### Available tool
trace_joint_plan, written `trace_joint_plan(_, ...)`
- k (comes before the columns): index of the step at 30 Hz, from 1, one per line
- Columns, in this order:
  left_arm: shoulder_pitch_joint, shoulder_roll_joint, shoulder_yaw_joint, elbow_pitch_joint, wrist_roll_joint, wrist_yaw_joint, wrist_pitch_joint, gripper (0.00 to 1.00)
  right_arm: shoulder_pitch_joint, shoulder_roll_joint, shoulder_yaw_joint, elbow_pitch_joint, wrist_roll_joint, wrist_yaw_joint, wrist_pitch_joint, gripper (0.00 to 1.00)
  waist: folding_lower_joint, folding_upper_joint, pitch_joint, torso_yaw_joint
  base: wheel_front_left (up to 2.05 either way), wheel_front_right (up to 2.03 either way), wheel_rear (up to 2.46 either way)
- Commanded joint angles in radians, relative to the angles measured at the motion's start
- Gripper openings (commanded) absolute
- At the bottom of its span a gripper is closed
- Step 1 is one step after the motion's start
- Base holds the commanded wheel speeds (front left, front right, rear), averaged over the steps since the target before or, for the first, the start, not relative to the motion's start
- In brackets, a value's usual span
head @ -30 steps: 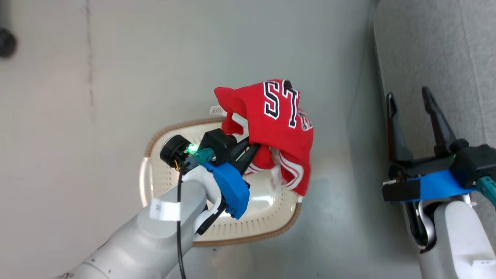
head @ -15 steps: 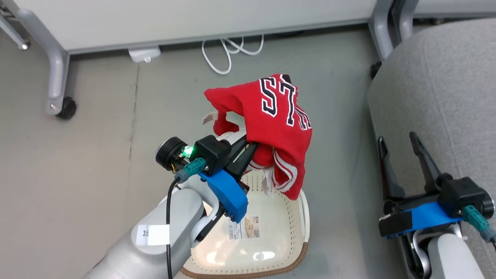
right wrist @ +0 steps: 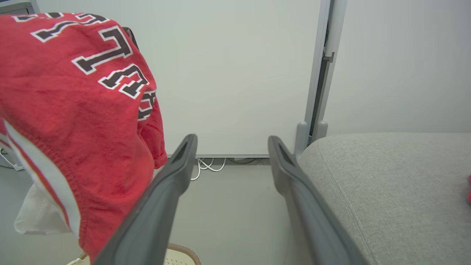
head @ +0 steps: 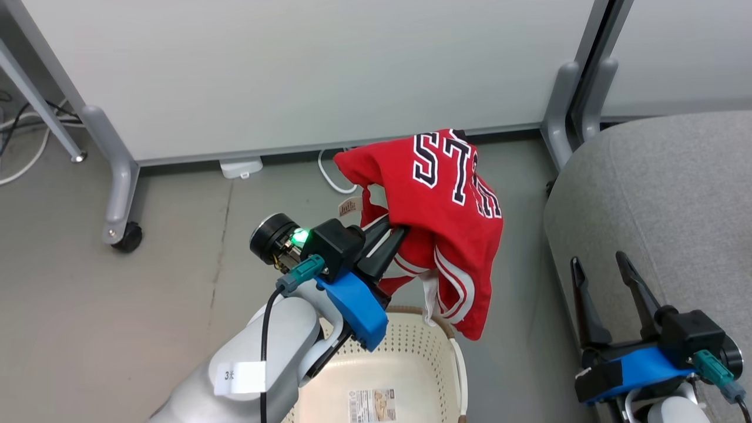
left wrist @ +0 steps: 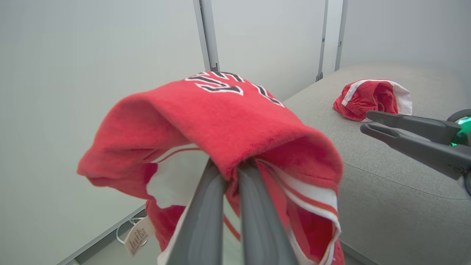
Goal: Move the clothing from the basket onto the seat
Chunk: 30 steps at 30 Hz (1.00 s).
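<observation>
Between the left gripper's point(head: 398, 234) jaws, clamped on a fold, the red lettered garment point(head: 446, 194) hangs clear of the basket point(head: 411, 346), now past its far rim, not over its middle. Carrying it to the seat point(head: 664, 194) looks next; another red garment point(left wrist: 371, 97) lies there. Beside it the right gripper's point(head: 597, 258) jaws stand apart. Meanwhile the head view has tilted up.
</observation>
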State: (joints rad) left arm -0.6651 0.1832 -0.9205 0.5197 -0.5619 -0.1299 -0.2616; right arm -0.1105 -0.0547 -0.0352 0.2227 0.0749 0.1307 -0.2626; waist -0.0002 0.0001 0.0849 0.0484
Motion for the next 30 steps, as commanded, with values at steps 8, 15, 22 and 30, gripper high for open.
trace_joint_plan(8, 0.006, 0.006, -0.015, -0.016, -0.008, -0.001, -0.001, 0.0, 0.06, 0.004, -0.006, 0.008, 0.007, 0.0, -0.003, 1.0, 0.0002, -0.0001, -0.072, -0.001, 0.0, 0.0, 0.0)
trace_joint_plan(15, 0.014, 0.021, -0.019, -0.04, -0.011, 0.009, 0.009, 0.0, 0.069, 0.005, 0.002, -0.005, 0.007, 0.0, -0.003, 1.0, 0.0002, -0.0001, -0.084, -0.003, 0.0, 0.0, 0.0)
trace_joint_plan(22, 0.017, 0.031, -0.023, -0.061, -0.015, 0.02, 0.019, 0.0, 0.052, 0.005, 0.065, -0.034, 0.001, 0.0, -0.003, 1.0, 0.0002, -0.0001, -0.083, -0.005, 0.0, 0.0, 0.0)
trace_joint_plan(30, 0.015, 0.039, -0.027, -0.067, -0.017, 0.028, 0.027, 0.0, 0.014, -0.005, 0.201, -0.081, 0.011, 0.0, -0.003, 1.0, 0.0002, -0.0001, -0.077, -0.006, 0.0, 0.0, 0.0)
